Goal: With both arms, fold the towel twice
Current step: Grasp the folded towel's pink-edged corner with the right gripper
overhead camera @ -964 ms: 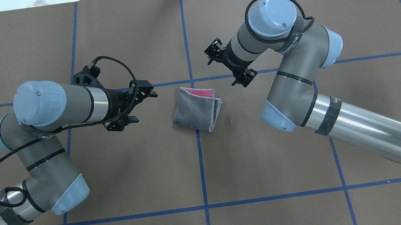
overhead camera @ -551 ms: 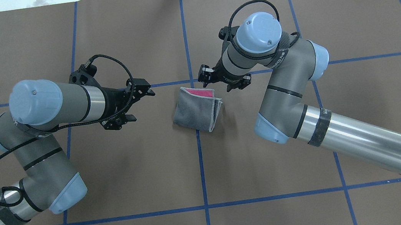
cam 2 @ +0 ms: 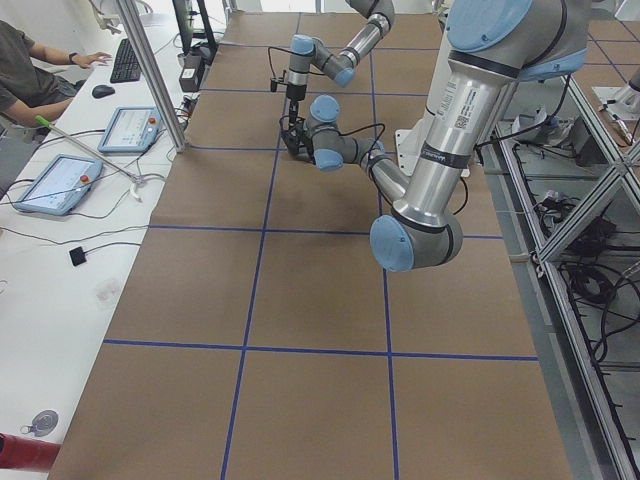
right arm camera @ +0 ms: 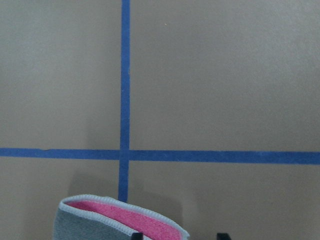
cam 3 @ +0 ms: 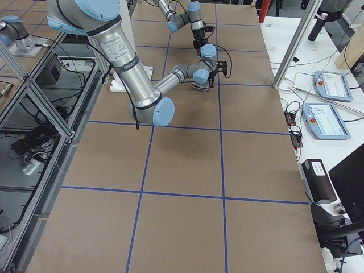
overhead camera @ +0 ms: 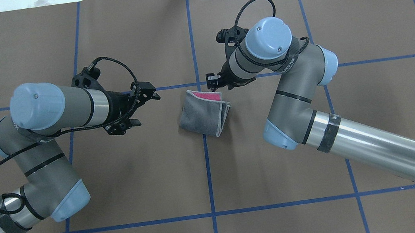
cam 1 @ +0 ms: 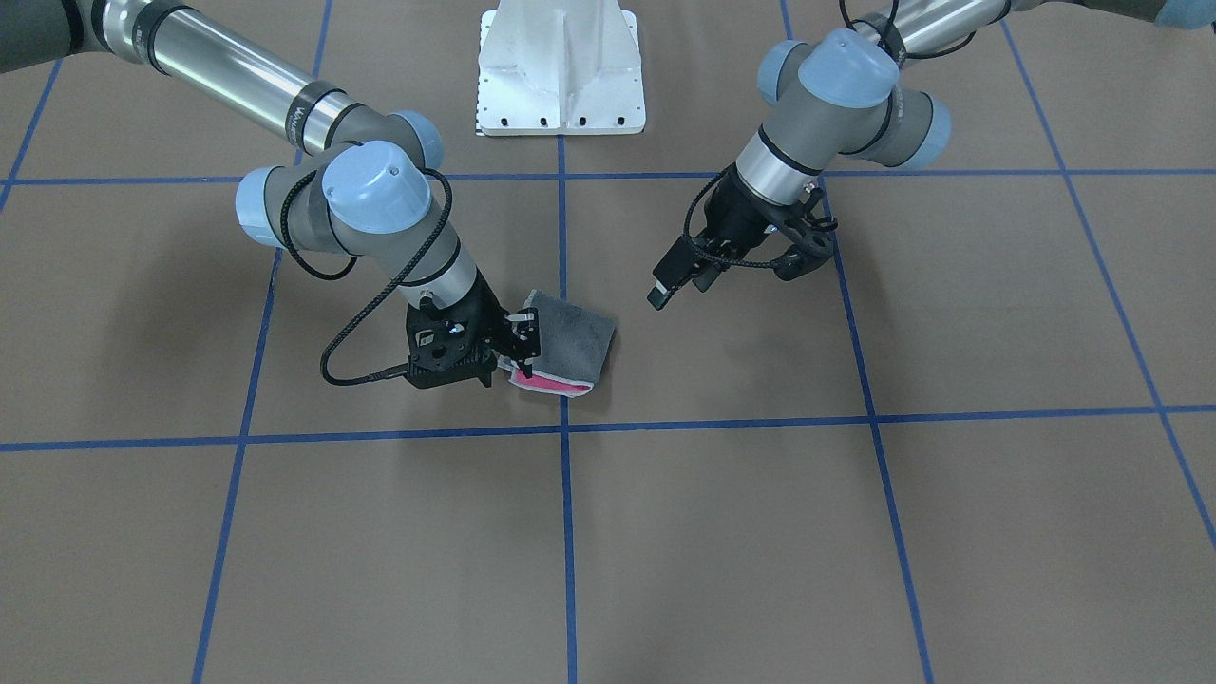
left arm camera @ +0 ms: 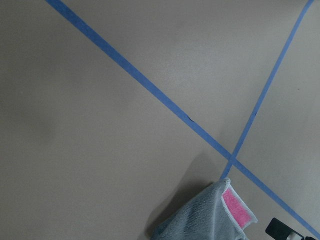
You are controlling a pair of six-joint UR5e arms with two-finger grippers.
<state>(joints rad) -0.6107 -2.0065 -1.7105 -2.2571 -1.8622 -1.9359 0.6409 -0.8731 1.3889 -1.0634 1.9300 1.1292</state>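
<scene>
A small square terry towel (overhead camera: 201,114), dark grey and nubbly on its outer face with a light grey stitched hem, lies folded into a thick, roughly square pad on the matte brown paper table cover (overhead camera: 140,181), across one of the blue tape lines (overhead camera: 208,180). A strip of its bright pink inner face peeps out along the edge nearest the right gripper (overhead camera: 217,85). That gripper's black fingers (cam 1: 528,342) stand apart and point down at the pink corner, so the towel sits just beneath and beside them. The front-facing view shows these fingers low against the hem. The right wrist view shows only two dark tips at its bottom edge, spread, with the pink layer reaching one of them; whether they touch the cloth I cannot tell. The left gripper (overhead camera: 145,109) hangs with its fingers spread wide, the towel well apart from them. Its wrist view catches only the towel's pink-lined corner beside a crossing of tape.
</scene>
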